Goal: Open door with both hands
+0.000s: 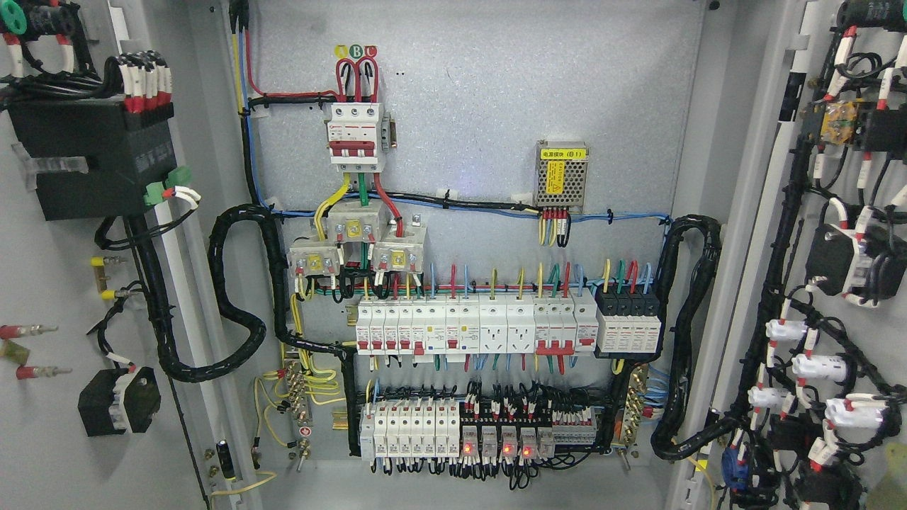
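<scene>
1. I have one view only, from the camera on my head, so nothing is shared between views.
2. It faces straight into the open cabinet, square to the back panel.
3. It sits close: the left door and right door run off both edges.
4. The breaker rows lie just below the middle.

back panel: grey painted metal, matt, finely speckled | left door and right door: smooth grey painted metal | breakers: glossy white plastic | power module: perforated bare metal | cable looms: black ribbed plastic wrap
</scene>
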Available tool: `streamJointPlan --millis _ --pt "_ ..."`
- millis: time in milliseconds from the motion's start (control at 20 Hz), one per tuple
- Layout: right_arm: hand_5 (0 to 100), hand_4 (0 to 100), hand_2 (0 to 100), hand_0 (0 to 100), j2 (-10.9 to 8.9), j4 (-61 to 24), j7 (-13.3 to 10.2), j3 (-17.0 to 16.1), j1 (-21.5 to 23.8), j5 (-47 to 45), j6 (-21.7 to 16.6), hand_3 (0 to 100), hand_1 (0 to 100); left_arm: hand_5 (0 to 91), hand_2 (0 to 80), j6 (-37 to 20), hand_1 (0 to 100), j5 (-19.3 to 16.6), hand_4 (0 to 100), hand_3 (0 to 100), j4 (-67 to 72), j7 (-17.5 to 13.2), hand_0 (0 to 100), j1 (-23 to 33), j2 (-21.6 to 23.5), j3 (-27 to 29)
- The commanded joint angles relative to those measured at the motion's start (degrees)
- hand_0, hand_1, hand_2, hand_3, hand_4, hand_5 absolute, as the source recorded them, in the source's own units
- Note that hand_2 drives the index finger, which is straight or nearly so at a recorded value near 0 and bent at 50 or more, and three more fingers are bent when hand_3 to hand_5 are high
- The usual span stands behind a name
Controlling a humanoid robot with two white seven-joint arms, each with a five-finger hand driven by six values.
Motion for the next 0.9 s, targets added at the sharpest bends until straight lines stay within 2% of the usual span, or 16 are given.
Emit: streamJointPlan --millis 0,150,250,401,501,601,751,851 --pt "0 0 0 22 -1.86 8.99 0.20 -10.56 3.02 0.29 -1.96 0 0 0.0 2.8 -0.45 0 0.61 3 3 -16.50 -0.02 29 0.65 1.52 7.07" --pt "0 0 0 22 -1.77 10.83 0.29 -13.11 2.84 0.12 -1.87 0 0 0.0 2.8 -0.36 0 1.13 3 3 -16.94 -0.02 29 1.35 -1.55 7.86" --pt "0 0 0 22 -1.51 11.02 0.29 -12.59 2.84 0.03 -1.96 0 0 0.0 2.8 -0.18 0 1.75 3 3 -18.08 -0.02 29 1.53 -3.83 9.70" --pt "0 0 0 22 0.95 11.10 0.29 -12.15 2.84 0.29 -1.78 0 0 0.0 2.8 -0.01 0 4.47 3 3 -18.44 -0.02 29 1.97 -5.51 12.34" --pt "0 0 0 22 1.05 11.02 0.29 -10.23 2.84 0.55 -1.78 0 0 0.0 2.8 0.17 0 6.84 3 3 -18.44 -0.02 29 2.23 -5.78 13.93" --pt "0 0 0 22 1.05 10.58 0.29 -9.95 2.93 0.65 -1.96 0 0 0.0 2.8 1.13 0 8.43 3 3 -18.52 0.07 29 2.15 -6.74 14.63" --pt "0 0 0 22 1.05 10.49 0.29 -10.21 3.63 0.65 -2.31 0 0 0.0 2.7 2.72 0 8.43 3 3 -18.52 0.33 29 2.41 -9.11 14.90" --pt "0 0 0 22 1.05 10.31 0.29 -10.22 5.03 0.56 -3.97 0 0 0.0 2.8 2.72 0 8.43 3 3 -18.52 0.33 29 3.28 -9.55 15.94"
